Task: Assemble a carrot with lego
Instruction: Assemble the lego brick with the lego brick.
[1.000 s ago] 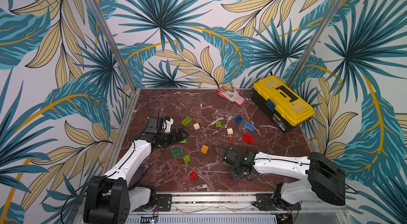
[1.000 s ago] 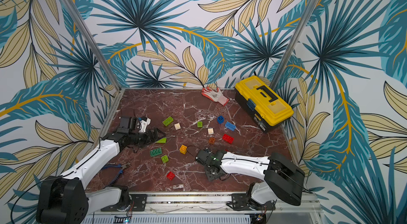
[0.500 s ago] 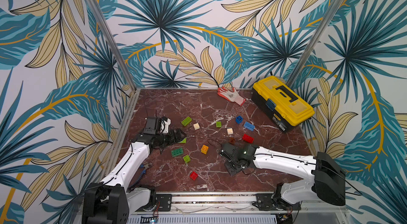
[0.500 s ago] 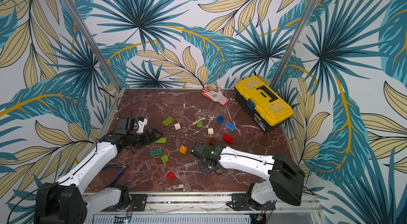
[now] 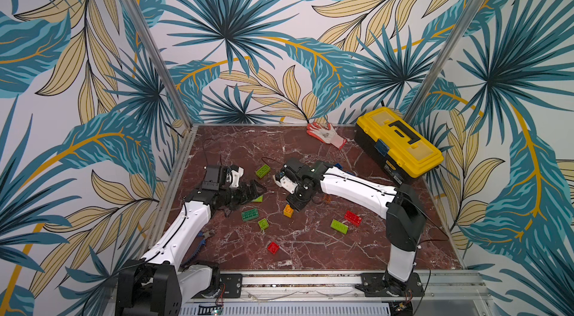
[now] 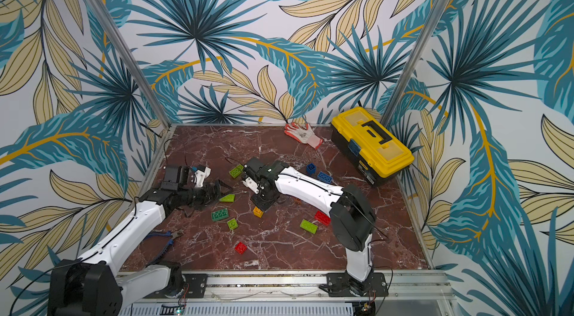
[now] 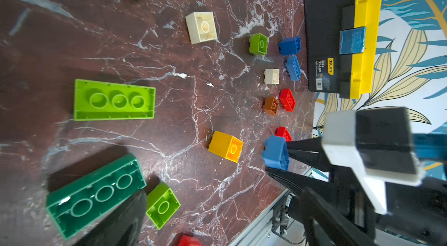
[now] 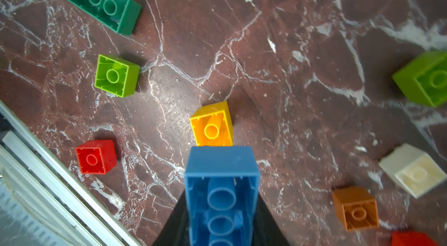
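My right gripper (image 8: 221, 220) is shut on a blue oblong lego brick (image 8: 221, 184), held on end with its hollow underside to the camera. The brick hangs just above a yellow square brick (image 8: 211, 125). In both top views the right gripper (image 5: 293, 204) points down over that yellow brick (image 5: 288, 211). The left wrist view shows the blue brick (image 7: 275, 153) between black fingers. My left gripper (image 5: 254, 190) stands open and holds nothing, raised above a lime wedge (image 6: 227, 198). A dark green oblong brick (image 5: 250, 214) and a lime square brick (image 5: 263, 223) lie in front of it.
Loose lego: red square (image 5: 273, 247), lime oblong (image 5: 339, 226), red oblong (image 5: 353, 217), lime oblong (image 5: 262, 171), two blue (image 6: 311, 168), brown (image 8: 355, 208), cream (image 8: 413, 169). A yellow toolbox (image 5: 399, 143) and a glove (image 5: 326, 134) sit at the back right. Pliers (image 6: 174, 234) lie front left.
My right gripper has swung left and towards the back, ending over the yellow brick. The lime oblong brick that the arm covered now shows. The left arm has shifted only slightly.
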